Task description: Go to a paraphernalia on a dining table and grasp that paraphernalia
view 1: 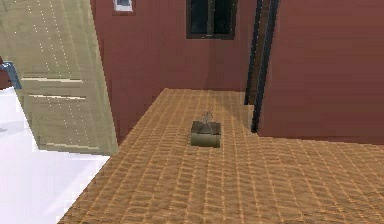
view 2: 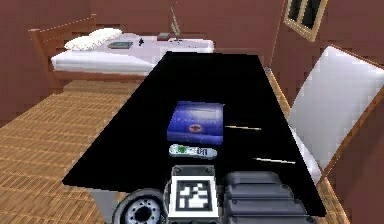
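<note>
Ahead, floor [view 1: 250, 180]: brown woven pattern, laid up to dark red walls [view 1: 320, 70].
In the way: small olive box [view 1: 206, 135] on the floor at mid-picture, with something greyish on top, too small to name.
Forward view's left: pale panelled door [view 1: 52, 75].
Far wall: dark window [view 1: 212, 18] at the top, dark upright door frame [view 1: 262, 65] just right of it.
Arm side, worktop [view 2: 200, 75]: black and long, stretching away up the picture.
Around it: white chair [view 2: 335, 100] close against the right side; bed [view 2: 130, 62] with white cover, pillows [view 2: 95, 40] and wooden headboard [view 2: 60, 35] beyond the far end.
On the worktop: blue box [view 2: 200, 120] lying flat near the middle; white and green thing [view 2: 195, 150] just beside its near edge; thin sticks [view 2: 243, 128] to the right, apart from the box.
Task's thing: among those pieces on the worktop; cannot tell which one counts as the paraphernalia.
Tool [view 2: 143, 210]: dark round body at the bottom edge, left of a white marker square [view 2: 195, 193], with a dark ribbed block [view 2: 262, 195] right of that; far end not made out, so cannot tell whether grasping anything.
Pieces relative to tool: white and green thing and blue box up the picture and somewhat right of the tool, near it, marker square between; cannot tell whether anything touches.
</note>
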Controlling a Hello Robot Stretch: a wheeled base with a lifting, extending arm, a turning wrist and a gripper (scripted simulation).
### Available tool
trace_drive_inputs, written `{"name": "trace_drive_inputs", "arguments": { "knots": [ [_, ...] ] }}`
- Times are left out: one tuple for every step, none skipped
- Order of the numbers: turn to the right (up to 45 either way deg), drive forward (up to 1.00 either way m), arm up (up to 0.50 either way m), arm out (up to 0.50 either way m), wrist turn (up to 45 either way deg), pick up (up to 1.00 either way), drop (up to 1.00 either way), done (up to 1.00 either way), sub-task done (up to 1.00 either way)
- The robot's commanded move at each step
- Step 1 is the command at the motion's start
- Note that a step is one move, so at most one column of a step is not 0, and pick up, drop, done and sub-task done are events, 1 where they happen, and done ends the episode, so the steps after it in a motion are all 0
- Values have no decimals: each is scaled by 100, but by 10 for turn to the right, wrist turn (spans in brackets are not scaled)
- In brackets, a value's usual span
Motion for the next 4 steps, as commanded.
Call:
{"name": "trace_drive_inputs", "arguments": {
  "knots": [
    [0, 0, 0, 48, 0, 0, 0, 0, 0],
    [0, 0, 0, 0, 450, 0, 0, 0, 0],
    [0, 0, 0, 0, 450, 0, 0, 0, 0],
    [0, 0, 0, 0, 450, 0, 0, 0, 0]
  ]
}}
